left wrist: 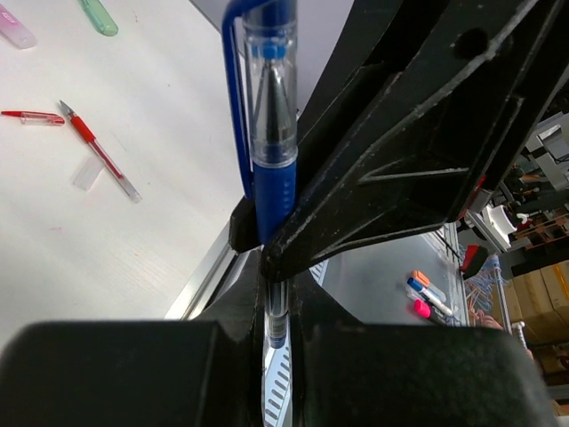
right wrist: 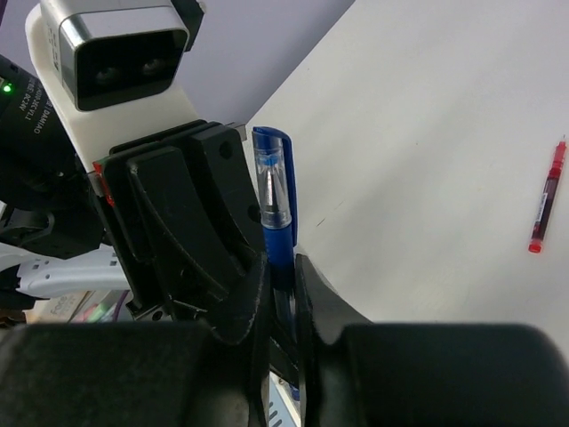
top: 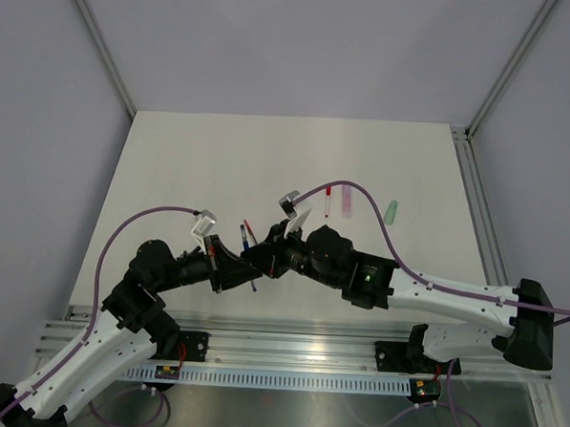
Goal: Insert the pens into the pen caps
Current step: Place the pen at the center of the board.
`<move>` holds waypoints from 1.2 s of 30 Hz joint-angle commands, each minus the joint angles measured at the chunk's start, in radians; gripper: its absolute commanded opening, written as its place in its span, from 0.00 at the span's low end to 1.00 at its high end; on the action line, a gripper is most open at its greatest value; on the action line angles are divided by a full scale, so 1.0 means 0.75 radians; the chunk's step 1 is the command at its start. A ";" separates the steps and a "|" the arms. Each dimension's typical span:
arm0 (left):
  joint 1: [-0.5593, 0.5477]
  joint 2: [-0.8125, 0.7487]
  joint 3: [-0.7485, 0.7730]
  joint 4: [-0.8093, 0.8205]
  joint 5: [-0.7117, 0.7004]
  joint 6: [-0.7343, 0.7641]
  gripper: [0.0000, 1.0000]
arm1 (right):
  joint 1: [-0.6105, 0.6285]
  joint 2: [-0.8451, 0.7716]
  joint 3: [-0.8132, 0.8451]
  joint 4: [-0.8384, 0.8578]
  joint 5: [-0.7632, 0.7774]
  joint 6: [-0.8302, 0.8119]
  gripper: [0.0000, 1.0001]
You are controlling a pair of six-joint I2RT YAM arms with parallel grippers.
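Bench [top: 221, 153]: flat, off-white, matte, filling the middle of the top view.
Walls: pale grey-lilac panels on the left [top: 42, 115], far [top: 303, 42] and right [top: 558, 113], plain and unmarked.
Corner struts: slim aluminium bars, far left [top: 98, 41] and far right [top: 508, 63], slanting down to the bench's far corners.
Right edge: an aluminium rail [top: 477, 204] running near to far.
Near edge: a ribbed aluminium rail [top: 287, 352], a white slotted duct [top: 286, 378] just below it, then a dull grey surface [top: 303, 415].
Light: even, soft, shadows faint.
Left wrist view: cardboard boxes [left wrist: 542, 294] and blurred clutter beyond the bench edge, at far right.
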 commanded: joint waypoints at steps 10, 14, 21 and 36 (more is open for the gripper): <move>-0.006 -0.046 0.259 -0.543 -0.160 0.280 0.84 | -0.318 0.096 0.073 -0.125 -0.027 -0.001 0.00; -0.004 -0.102 0.331 -0.707 -0.289 0.379 0.99 | -0.484 0.268 0.144 -0.214 -0.066 -0.032 0.00; 0.002 -0.167 0.331 -0.707 -0.410 0.387 0.99 | -0.634 0.732 0.457 -0.482 -0.042 -0.110 0.02; 0.058 -0.257 0.308 -0.660 -0.350 0.383 0.99 | -0.742 1.248 0.940 -0.816 -0.001 -0.106 0.11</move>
